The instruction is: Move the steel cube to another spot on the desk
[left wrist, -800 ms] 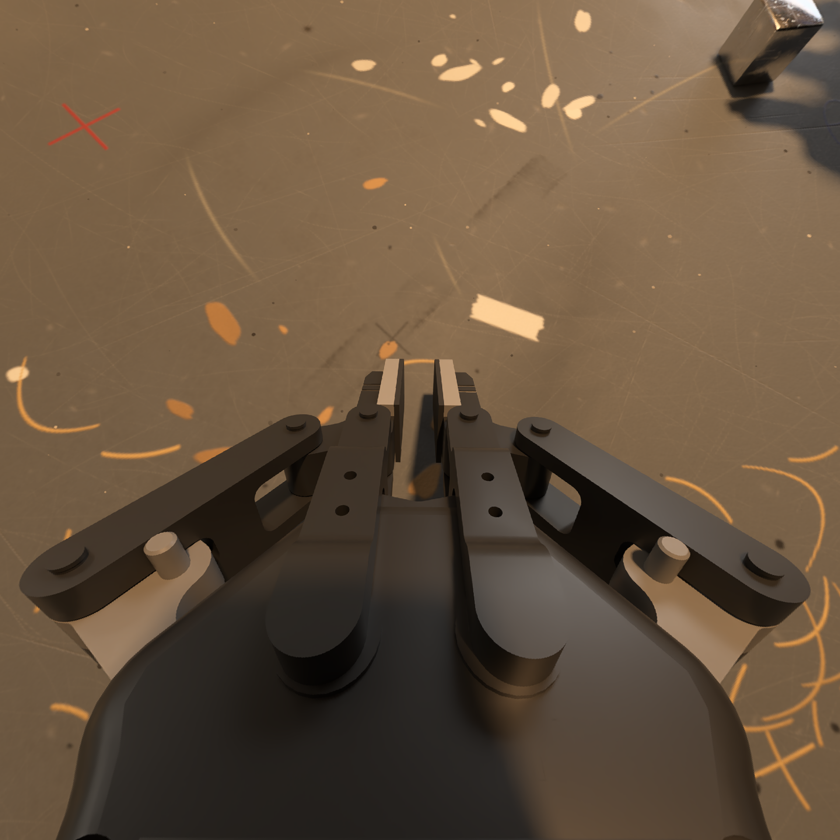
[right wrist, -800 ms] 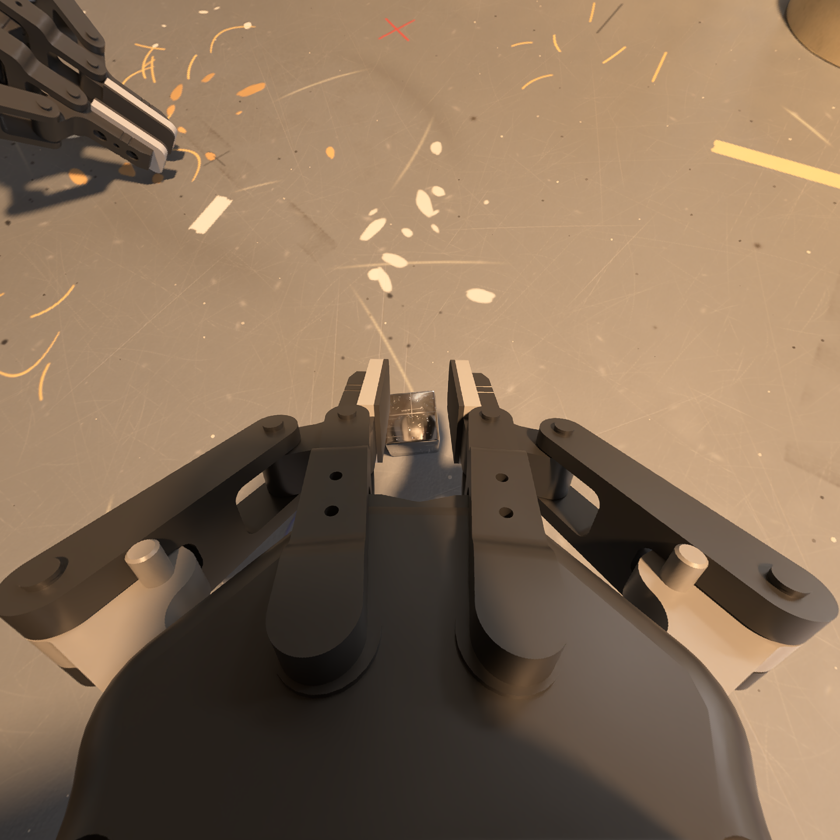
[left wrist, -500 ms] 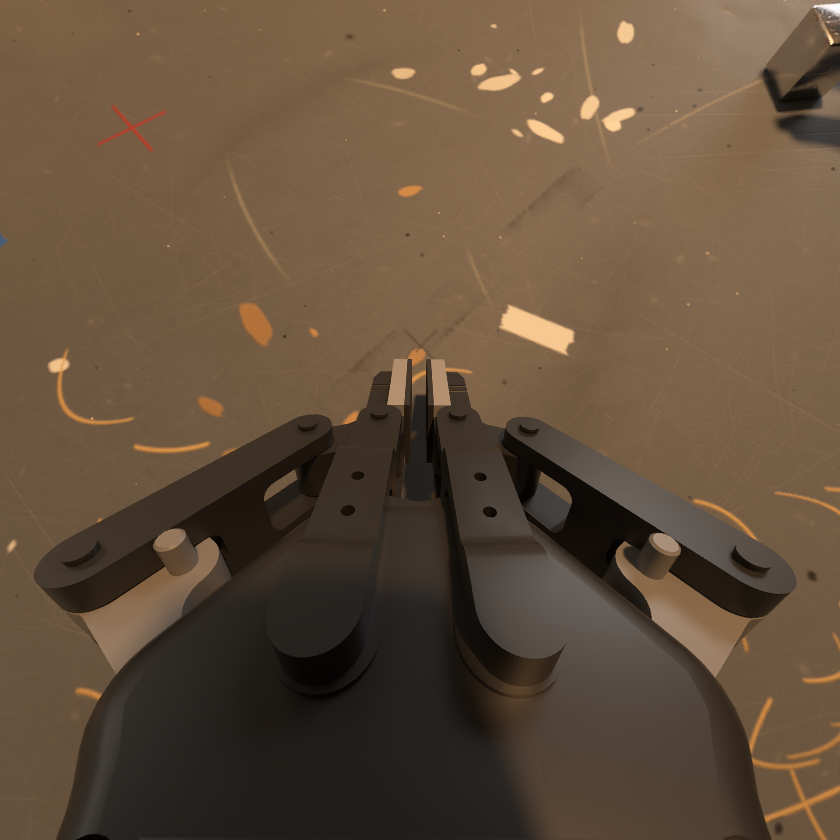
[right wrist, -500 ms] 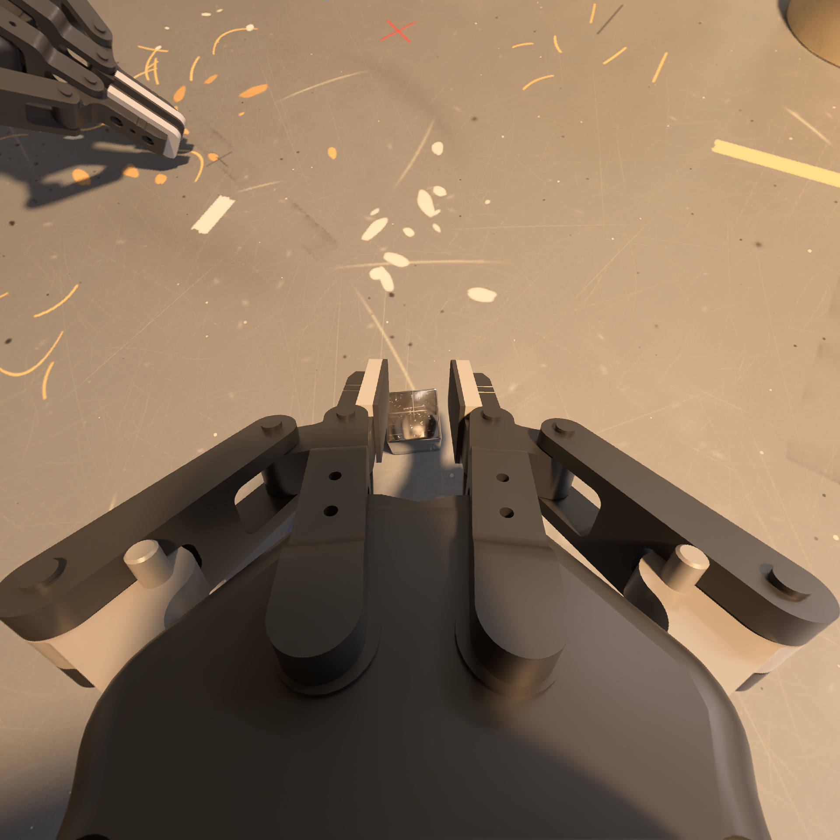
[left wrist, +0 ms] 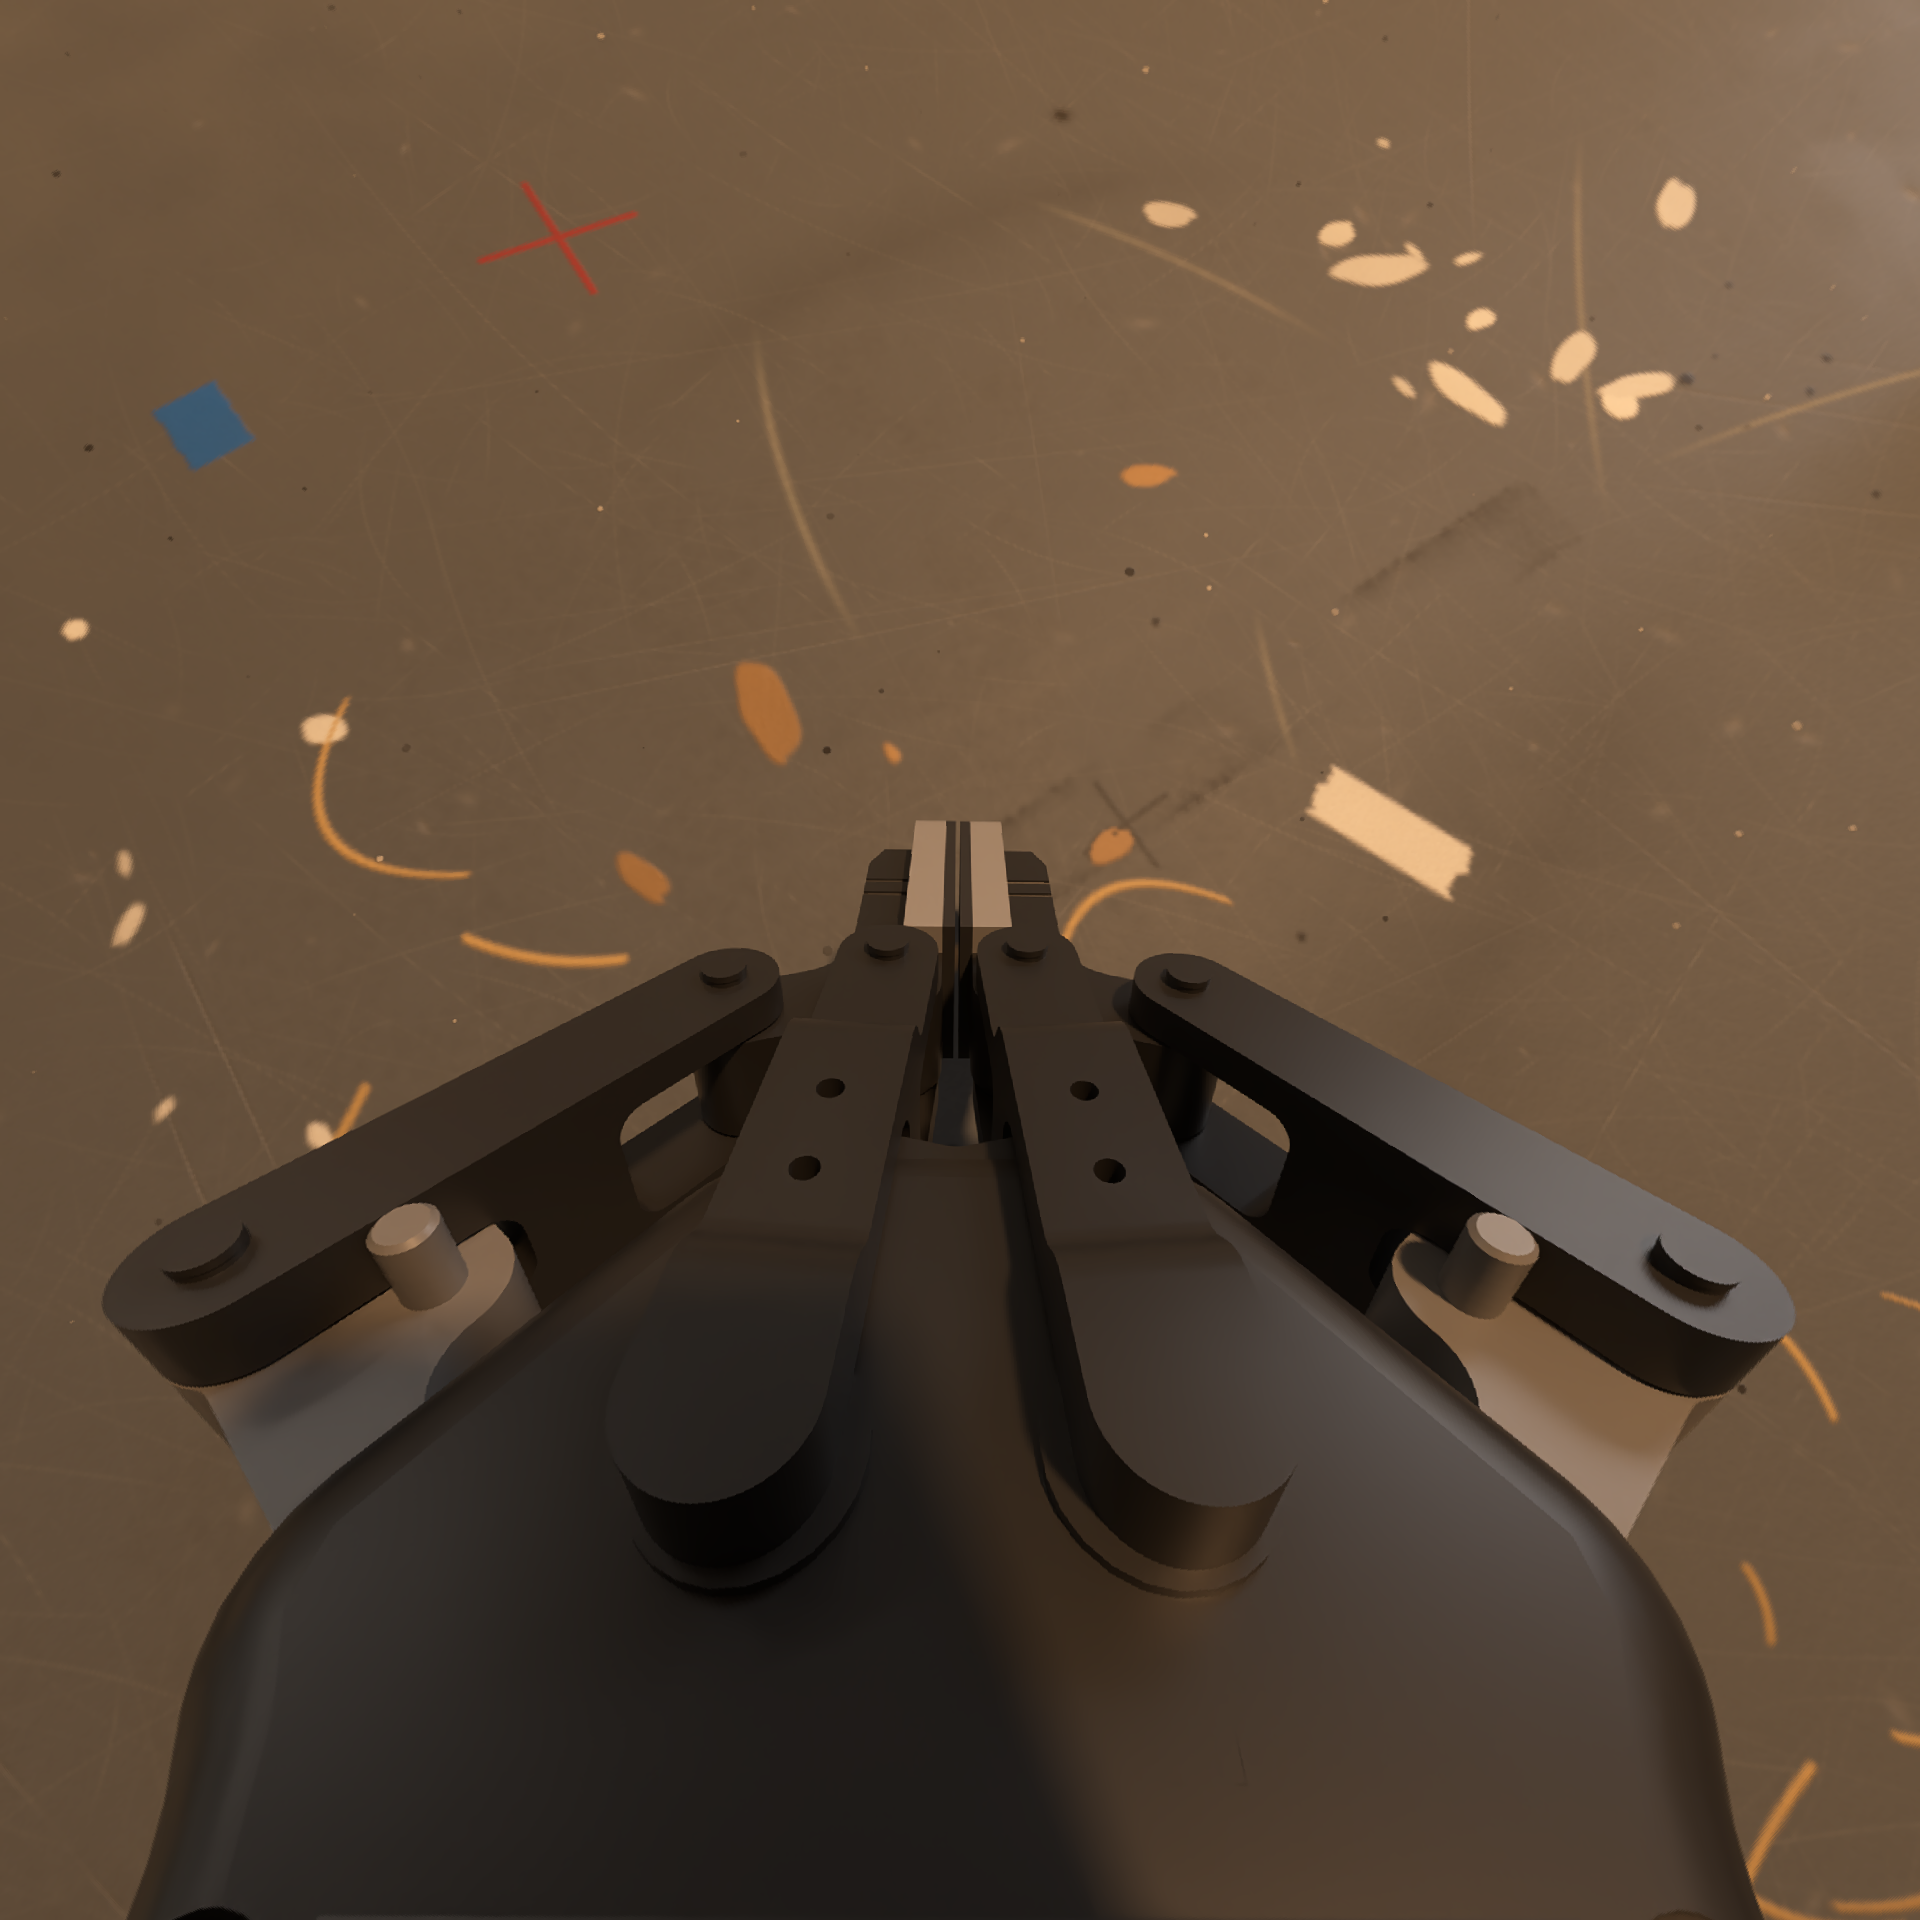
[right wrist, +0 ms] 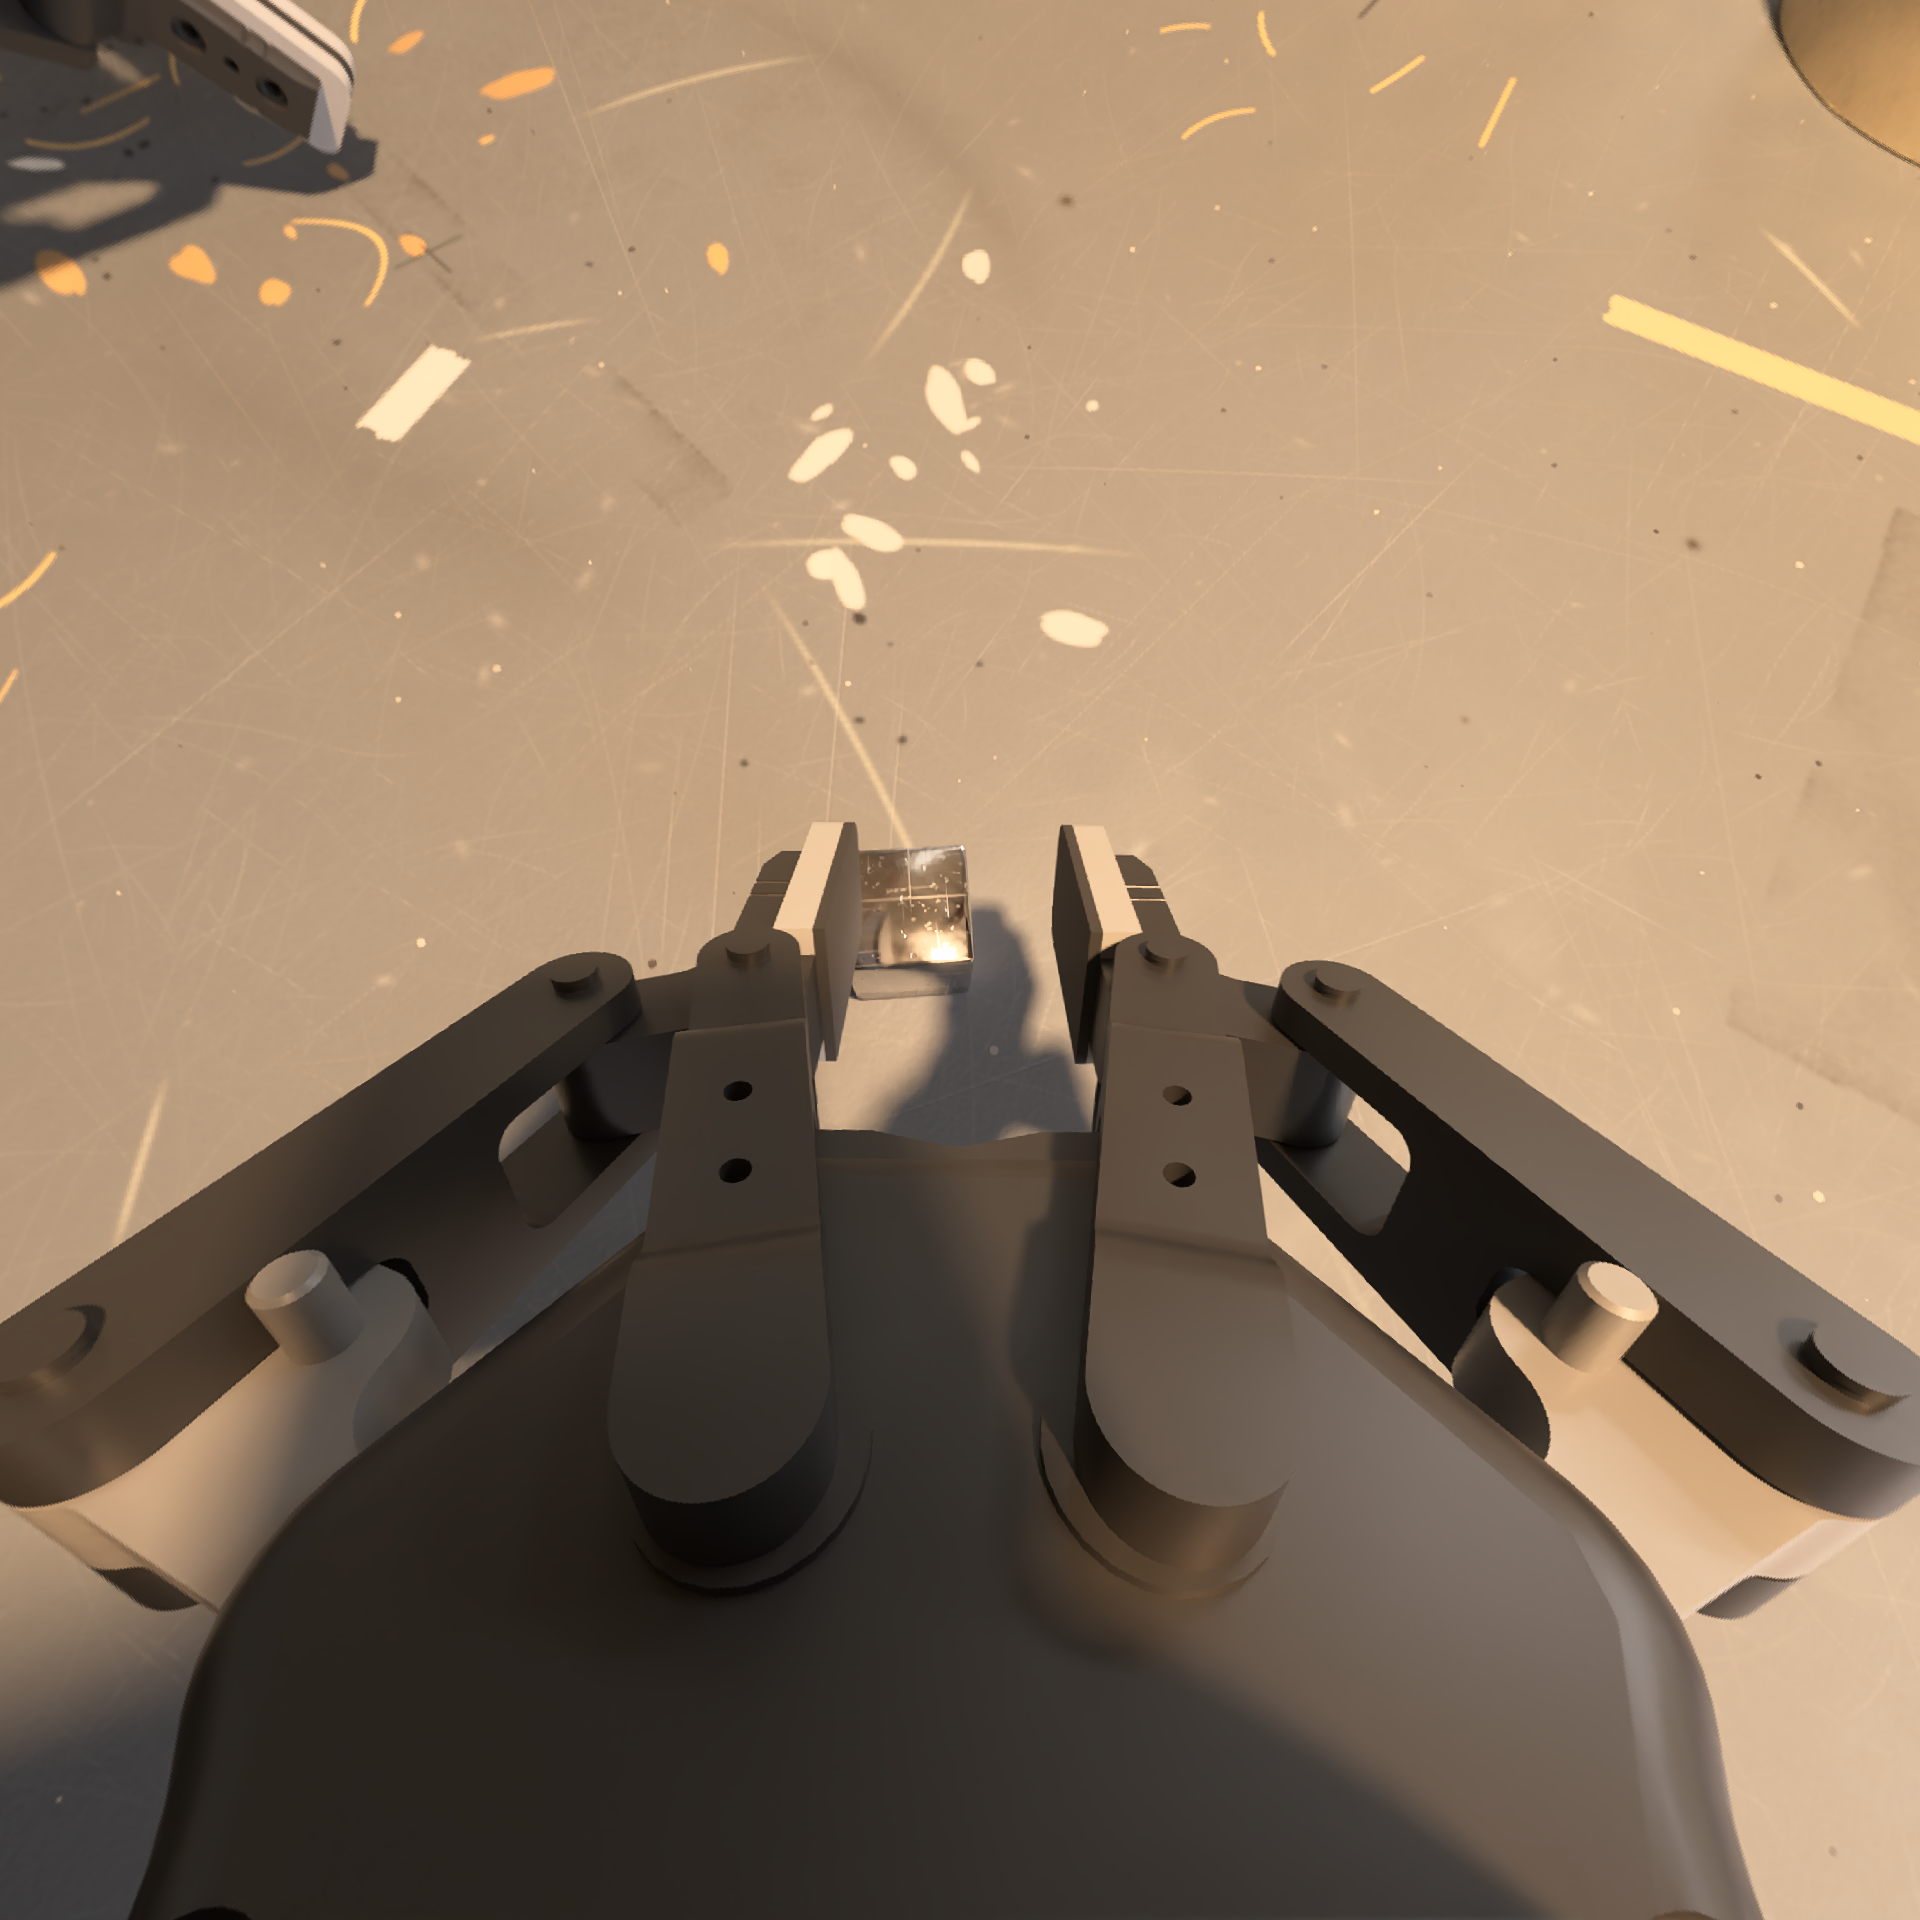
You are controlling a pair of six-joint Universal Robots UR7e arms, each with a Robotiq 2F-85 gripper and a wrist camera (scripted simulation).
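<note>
The small shiny steel cube rests on the scratched brown desk in the right wrist view. My right gripper is open around it: the cube lies against the left pad, with a clear gap to the right pad. My left gripper is shut and empty above the desk; its fingertips also show at the top left of the right wrist view. The cube is out of the left wrist view.
The desk carries paint marks: a red cross, a blue square, a pale tape strip and a yellow stripe. A round tan object sits at the top right corner.
My right gripper has opened wider around the cube, which still sits on the desk. My left gripper has closed fully and moved away left, so the cube left its view.
</note>
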